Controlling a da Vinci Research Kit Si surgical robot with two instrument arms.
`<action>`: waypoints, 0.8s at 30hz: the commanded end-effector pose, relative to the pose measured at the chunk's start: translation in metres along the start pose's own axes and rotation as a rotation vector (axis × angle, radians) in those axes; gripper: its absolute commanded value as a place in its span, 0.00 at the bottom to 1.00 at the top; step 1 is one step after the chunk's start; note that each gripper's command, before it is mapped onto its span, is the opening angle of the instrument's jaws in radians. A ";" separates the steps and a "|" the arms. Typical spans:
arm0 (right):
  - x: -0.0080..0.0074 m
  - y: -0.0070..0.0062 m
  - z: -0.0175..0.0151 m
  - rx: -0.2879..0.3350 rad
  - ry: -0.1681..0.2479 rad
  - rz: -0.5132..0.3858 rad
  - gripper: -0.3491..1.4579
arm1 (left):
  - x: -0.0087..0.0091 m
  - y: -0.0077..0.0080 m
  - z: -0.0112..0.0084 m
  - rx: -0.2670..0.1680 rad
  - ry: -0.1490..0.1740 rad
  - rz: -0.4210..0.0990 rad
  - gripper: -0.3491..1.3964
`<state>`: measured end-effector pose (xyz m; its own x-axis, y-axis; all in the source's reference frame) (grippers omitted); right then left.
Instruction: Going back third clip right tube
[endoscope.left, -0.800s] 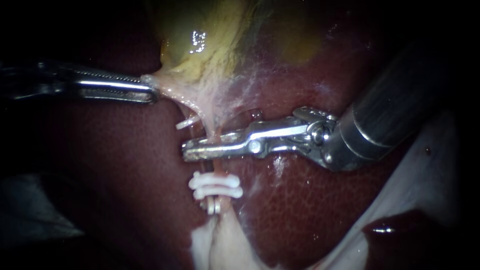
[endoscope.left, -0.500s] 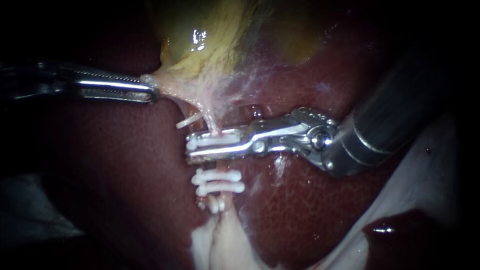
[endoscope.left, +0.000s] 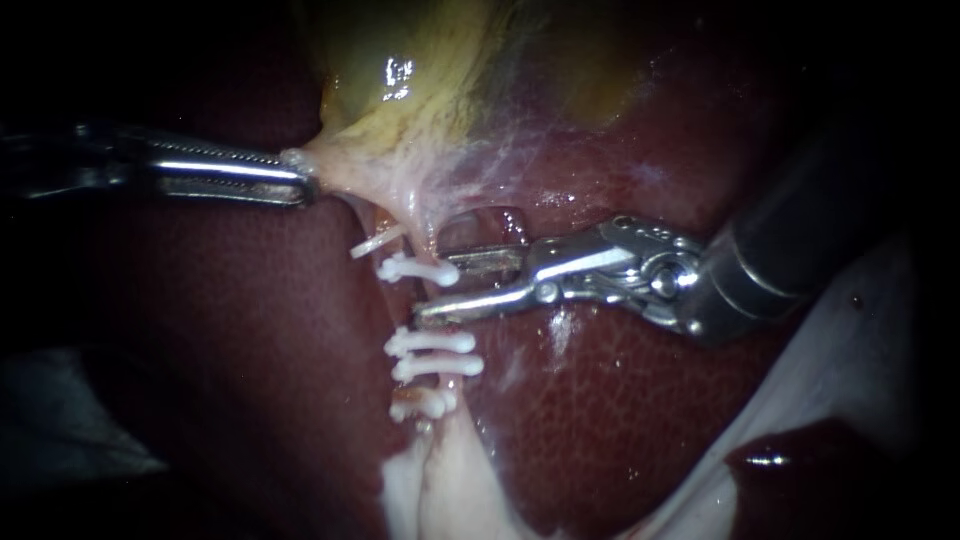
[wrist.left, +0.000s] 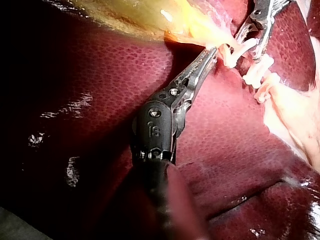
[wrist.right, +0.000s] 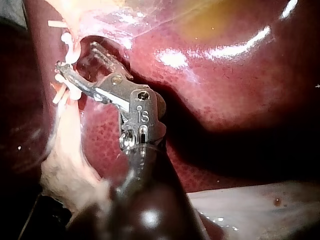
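Snagging on withdrawal worries us: the third clip (endoscope.left: 415, 270) sits on the right tube (endoscope.left: 428, 322) above two lower clips (endoscope.left: 435, 354), and our right instrument's (endoscope.left: 440, 285) end effector, open, lies just beside it; our left instrument's (endoscope.left: 298, 182) is clamped on the gallbladder (endoscope.left: 400, 110).

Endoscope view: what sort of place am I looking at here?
A surgical setting, probably a practice bench: a dark red liver and yellowish gallbladder, a row of white clips, and the slender metal left instrument and right instrument at work.

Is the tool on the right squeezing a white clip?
No, the right instrument has its jaws open, gripping nothing.
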<state>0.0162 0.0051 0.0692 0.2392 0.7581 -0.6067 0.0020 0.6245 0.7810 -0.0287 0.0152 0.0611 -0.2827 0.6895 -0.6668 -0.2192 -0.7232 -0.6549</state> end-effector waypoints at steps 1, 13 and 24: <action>0.0000 -0.0004 -0.0005 -0.009 -0.002 -0.039 0.47 | 0.0000 0.0000 0.0000 0.000 0.000 0.000 0.00; -0.0001 -0.0073 -0.0093 -0.109 -0.137 -0.498 0.47 | -0.0001 0.0000 -0.0002 0.004 0.000 0.001 0.00; 0.0003 -0.0082 -0.0130 -0.095 -0.148 -0.605 0.47 | -0.0017 -0.0009 0.0013 0.014 -0.011 0.010 0.00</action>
<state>0.0035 0.0026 0.0607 0.3546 0.2340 -0.9052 0.0976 0.9536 0.2848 -0.0293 0.0146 0.0637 -0.2957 0.6808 -0.6701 -0.2267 -0.7314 -0.6431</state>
